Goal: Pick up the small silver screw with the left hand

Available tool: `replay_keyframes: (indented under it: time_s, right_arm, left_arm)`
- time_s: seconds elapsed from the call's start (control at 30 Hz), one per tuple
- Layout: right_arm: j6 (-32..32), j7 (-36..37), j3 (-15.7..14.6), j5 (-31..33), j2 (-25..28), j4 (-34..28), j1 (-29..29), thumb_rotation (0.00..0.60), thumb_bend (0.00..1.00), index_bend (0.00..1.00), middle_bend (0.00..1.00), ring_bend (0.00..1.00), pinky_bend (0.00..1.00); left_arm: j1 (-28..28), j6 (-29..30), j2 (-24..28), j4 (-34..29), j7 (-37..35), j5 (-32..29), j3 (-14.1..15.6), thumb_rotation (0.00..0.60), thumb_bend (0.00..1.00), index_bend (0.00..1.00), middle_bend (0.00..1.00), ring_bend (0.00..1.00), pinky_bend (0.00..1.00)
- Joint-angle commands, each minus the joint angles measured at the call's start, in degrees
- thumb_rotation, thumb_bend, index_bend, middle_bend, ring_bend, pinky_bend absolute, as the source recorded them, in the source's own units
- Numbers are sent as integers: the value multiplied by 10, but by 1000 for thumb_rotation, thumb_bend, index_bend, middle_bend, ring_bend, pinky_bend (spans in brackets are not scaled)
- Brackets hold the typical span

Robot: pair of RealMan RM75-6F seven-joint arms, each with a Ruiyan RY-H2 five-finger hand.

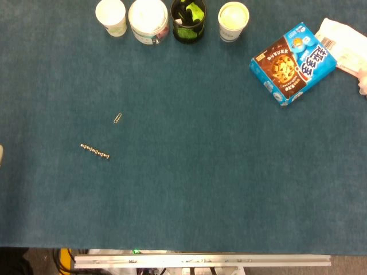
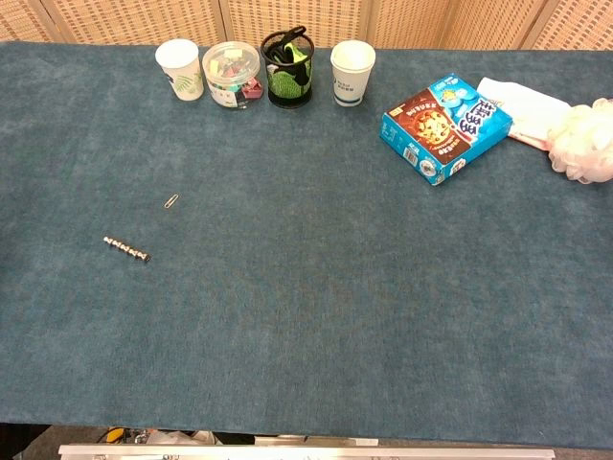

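Observation:
The small silver screw [image 1: 94, 151] lies flat on the blue table cloth at the left, angled slightly down to the right. The chest view shows the same screw [image 2: 127, 248]. Nothing touches it. Neither view shows a hand that I can make out. A pale sliver [image 1: 1, 155] sits at the left edge of the head view, level with the screw, and I cannot tell what it is.
A paper clip [image 1: 117, 118] lies just beyond the screw. Along the far edge stand two paper cups [image 1: 111, 17] [image 1: 233, 21], a clear tub [image 1: 148, 21] and a black mesh pen holder [image 1: 188, 20]. A blue cookie box [image 1: 292, 63], a white packet [image 1: 344, 46] and a white puff [image 2: 584, 141] lie at the far right.

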Motion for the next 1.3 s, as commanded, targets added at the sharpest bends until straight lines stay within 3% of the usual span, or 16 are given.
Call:
replay_keyframes:
  time_s: [0.03, 0.4, 0.53, 0.63, 0.73, 0.9, 1.0, 1.07, 1.17, 1.3]
  right_arm:
    - [1, 2, 0, -1, 0, 0, 0, 600, 189, 175, 296, 160, 220]
    - [15, 16, 14, -15, 23, -16, 9, 600, 189, 176, 296, 160, 220]
    - [16, 14, 19, -19, 31, -24, 14, 600, 189, 176, 296, 160, 220]
    - [14, 14, 21, -21, 35, -28, 17, 600, 189, 175, 296, 160, 220]
    - [14, 14, 22, -22, 36, -30, 20, 600, 189, 175, 296, 160, 220]
    - [11, 14, 21, -22, 36, -30, 22, 600, 189, 176, 296, 160, 220]
    - [11, 14, 20, -22, 38, -31, 22, 600, 190, 175, 296, 160, 220]
    - [12, 14, 19, -21, 39, -32, 21, 600, 190, 175, 296, 160, 220]
    - [12, 15, 19, -21, 38, -31, 20, 600, 189, 176, 296, 160, 220]
    - [11, 17, 17, -19, 37, -30, 19, 600, 189, 176, 296, 160, 220]
  left_arm:
    - [-1, -2, 0, 0, 0, -1, 0, 600, 330, 165, 221, 158, 47]
    - [-16, -28, 17, -6, -5, 17, 8, 600, 330, 169, 222, 172, 49]
    - [-34, -61, 29, -8, -3, 26, 15, 600, 330, 181, 277, 262, 78]
    - [-54, -96, 38, -4, 2, 31, 19, 600, 330, 188, 351, 333, 210]
    - [-79, -139, 46, 5, 2, 33, 23, 600, 329, 201, 438, 424, 275]
    - [-120, -206, 48, 25, -15, 44, 30, 600, 330, 222, 588, 580, 546]
    - [-139, -230, 45, 39, -27, 59, 35, 600, 329, 248, 734, 741, 764]
    - [-150, -240, 42, 47, -30, 66, 37, 600, 330, 275, 811, 827, 857]
    - [-160, -246, 33, 57, -28, 73, 37, 600, 330, 321, 899, 912, 940]
    - [-170, -241, 11, 73, -29, 85, 37, 600, 330, 367, 971, 969, 975]
